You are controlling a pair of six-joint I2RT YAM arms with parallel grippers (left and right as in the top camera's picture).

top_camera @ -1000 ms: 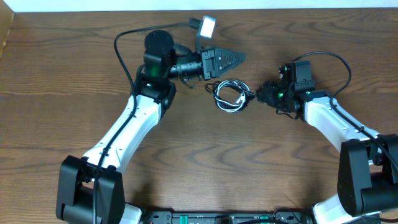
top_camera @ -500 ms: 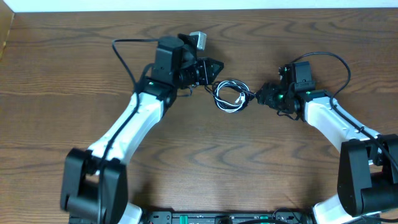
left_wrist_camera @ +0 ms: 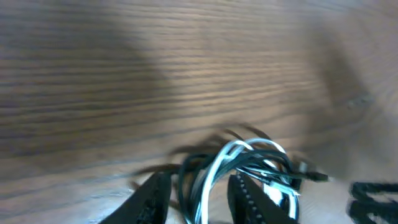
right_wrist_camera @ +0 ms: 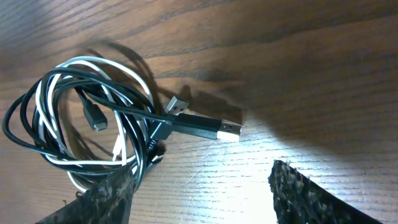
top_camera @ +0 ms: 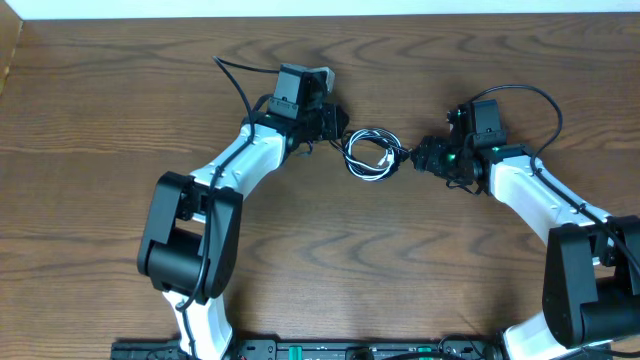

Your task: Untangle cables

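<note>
Two robot arms flank a small tangle of cables lying on a wooden table, slightly beyond its middle and between the two grippers. The left gripper comes in from the tangle's upper left. Its wrist camera, blurred, shows the fingers parted, with strands of the black cable and white cable looping between them; whether either finger touches a strand cannot be told. The right gripper sits just beside the tangle on the opposite side. Its jaws are spread wide, and one finger lies at the rim of the coil while the other stands well apart over bare wood. A black USB plug with a silver tip juts out of the coil towards the gap between those fingers, with a smaller silver plug near it. The white cable is coiled inside the black loops. The far table edge runs beyond both arms, along a pale strip at the top of the overhead view. Open wood stretches to the left, to the right and towards the arm bases in the foreground.
</note>
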